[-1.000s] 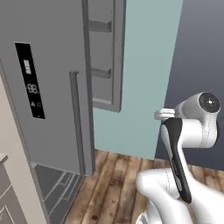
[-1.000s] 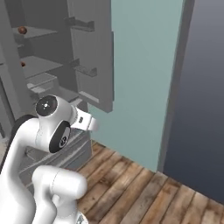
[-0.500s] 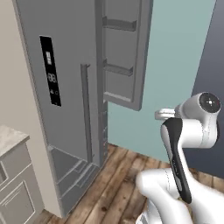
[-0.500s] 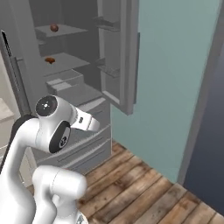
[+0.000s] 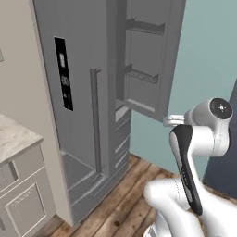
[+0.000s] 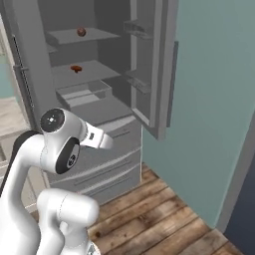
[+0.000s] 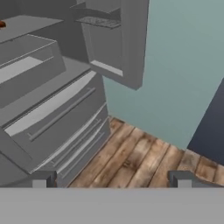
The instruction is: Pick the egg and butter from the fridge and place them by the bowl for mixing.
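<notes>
The grey fridge (image 5: 78,106) stands ahead with its left door and its right door (image 5: 152,60) swung open. Inside the fridge (image 6: 107,107), the small reddish-brown egg (image 6: 81,32) rests on the upper shelf. An orange-brown lumpy item (image 6: 76,68) lies on the shelf below it. My gripper (image 7: 113,179) is open with nothing between its fingertips (image 7: 43,179). It hangs low in front of the fridge drawers (image 7: 52,109), well short of the shelves. The butter and the bowl are out of view.
The open right door (image 6: 154,64) with its door shelves juts out toward me. A pale counter with cabinets (image 5: 14,139) sits left of the fridge. A teal wall (image 6: 214,99) stands behind, above a wooden floor (image 7: 140,162).
Both base views have shifted: the base has moved, bringing the fridge's inside and the counter further into view. The arm keeps its pose and the gripper stays open.
</notes>
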Controlling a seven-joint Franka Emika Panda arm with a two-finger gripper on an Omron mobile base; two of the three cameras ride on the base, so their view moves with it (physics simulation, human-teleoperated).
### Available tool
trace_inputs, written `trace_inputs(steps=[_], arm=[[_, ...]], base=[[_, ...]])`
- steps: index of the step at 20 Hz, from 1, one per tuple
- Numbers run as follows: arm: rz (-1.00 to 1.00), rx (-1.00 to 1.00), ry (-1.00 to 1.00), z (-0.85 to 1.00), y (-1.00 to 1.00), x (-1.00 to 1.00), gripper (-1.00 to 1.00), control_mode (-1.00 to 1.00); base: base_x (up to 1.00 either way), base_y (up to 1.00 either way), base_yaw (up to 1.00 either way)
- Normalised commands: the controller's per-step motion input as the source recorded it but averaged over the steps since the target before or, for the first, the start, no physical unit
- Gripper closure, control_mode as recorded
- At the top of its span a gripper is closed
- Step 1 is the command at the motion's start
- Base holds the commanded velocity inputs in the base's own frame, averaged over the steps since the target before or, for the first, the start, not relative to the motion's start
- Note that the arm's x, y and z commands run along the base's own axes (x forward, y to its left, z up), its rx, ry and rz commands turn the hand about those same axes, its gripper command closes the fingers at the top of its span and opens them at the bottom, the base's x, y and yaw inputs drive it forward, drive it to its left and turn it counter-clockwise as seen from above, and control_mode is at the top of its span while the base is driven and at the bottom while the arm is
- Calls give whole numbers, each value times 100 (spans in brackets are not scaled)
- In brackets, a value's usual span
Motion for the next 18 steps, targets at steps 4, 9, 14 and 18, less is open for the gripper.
trace_inputs(steps=[4, 9, 14, 18], arm=[[0, 0, 0, 0, 0, 0, -100, 100], [0, 0, 0, 0, 0, 0, -100, 100], [0, 0, 0, 0, 0, 0, -100, 100], [0, 0, 0, 0, 0, 0, -100, 100]], base=[[23, -45, 30], [18, -41, 36], [15, -43, 37], [17, -46, 32]])
